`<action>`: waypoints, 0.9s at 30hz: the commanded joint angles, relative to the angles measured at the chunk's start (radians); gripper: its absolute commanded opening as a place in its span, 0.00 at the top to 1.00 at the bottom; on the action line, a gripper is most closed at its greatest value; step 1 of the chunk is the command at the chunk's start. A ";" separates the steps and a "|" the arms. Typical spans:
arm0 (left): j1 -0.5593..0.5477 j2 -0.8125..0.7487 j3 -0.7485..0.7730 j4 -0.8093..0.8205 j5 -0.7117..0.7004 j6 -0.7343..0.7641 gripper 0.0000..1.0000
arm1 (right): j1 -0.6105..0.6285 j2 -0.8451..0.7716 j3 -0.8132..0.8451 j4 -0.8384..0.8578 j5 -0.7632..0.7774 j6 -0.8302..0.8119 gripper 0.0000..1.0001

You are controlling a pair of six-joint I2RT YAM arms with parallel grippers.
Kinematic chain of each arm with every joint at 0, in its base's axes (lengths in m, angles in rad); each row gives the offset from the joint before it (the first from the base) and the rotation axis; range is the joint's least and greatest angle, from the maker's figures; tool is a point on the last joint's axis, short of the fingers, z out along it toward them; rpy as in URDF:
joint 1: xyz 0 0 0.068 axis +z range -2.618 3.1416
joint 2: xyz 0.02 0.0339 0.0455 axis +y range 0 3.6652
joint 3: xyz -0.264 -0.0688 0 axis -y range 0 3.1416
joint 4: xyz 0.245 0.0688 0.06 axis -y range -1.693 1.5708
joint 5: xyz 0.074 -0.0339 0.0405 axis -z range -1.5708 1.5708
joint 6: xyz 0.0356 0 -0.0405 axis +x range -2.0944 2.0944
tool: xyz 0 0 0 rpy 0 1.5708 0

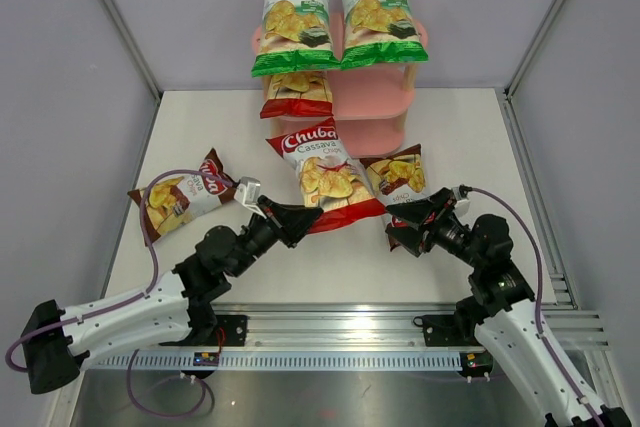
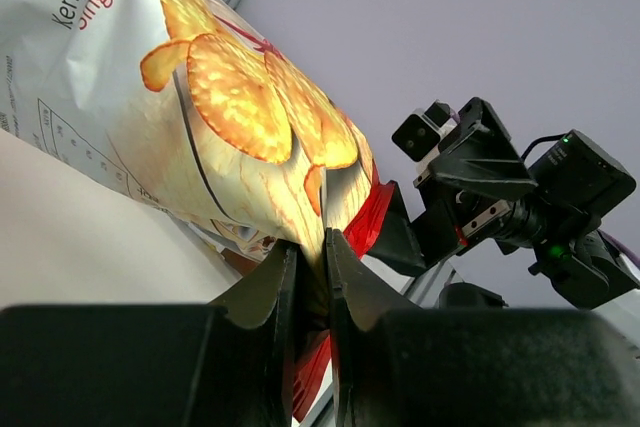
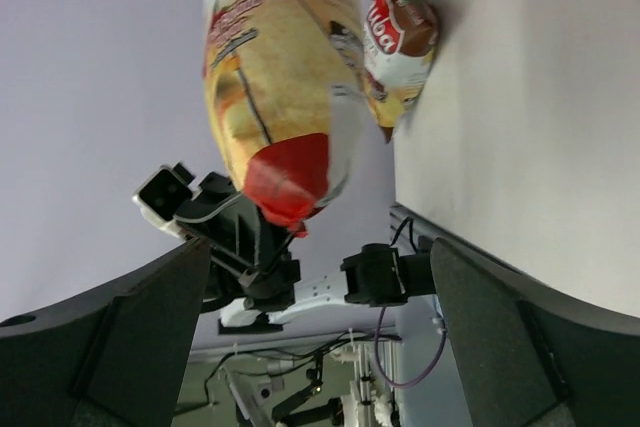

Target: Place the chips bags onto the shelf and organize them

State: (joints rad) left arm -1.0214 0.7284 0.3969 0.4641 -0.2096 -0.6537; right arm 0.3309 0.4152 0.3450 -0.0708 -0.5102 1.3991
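Observation:
The pink shelf (image 1: pixel 385 107) stands at the back centre. Two green chips bags (image 1: pixel 295 22) (image 1: pixel 382 15) stand on its top board. A red bag (image 1: pixel 297 94) lies on the middle board at the left. My left gripper (image 1: pixel 300 219) is shut on the bottom edge of the second red bag (image 1: pixel 325 169) and holds it tilted above the table; its fingers (image 2: pixel 355 282) pinch the bag (image 2: pixel 220 107). One dark brown bag (image 1: pixel 180 195) lies at the left and another (image 1: pixel 398 179) at the right. My right gripper (image 1: pixel 397 227) is open and empty over that bag's near end.
In the right wrist view the open gripper (image 3: pixel 320 257) faces the held red bag (image 3: pixel 275 87), the left gripper's body (image 3: pixel 240 237) and the far brown bag (image 3: pixel 400 37). The shelf's lower board (image 1: pixel 340 133) shows behind the held bag. Grey walls enclose the table.

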 commanded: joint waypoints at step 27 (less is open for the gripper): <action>-0.098 0.212 0.066 0.445 0.121 -0.003 1.00 | 0.165 0.272 -0.078 0.539 0.082 0.057 0.03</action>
State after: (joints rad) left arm -1.1042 0.9367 0.4038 0.7170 -0.1295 -0.6548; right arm 0.4850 0.6891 0.2668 0.4339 -0.4686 1.4776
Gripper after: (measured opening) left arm 0.146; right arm 0.977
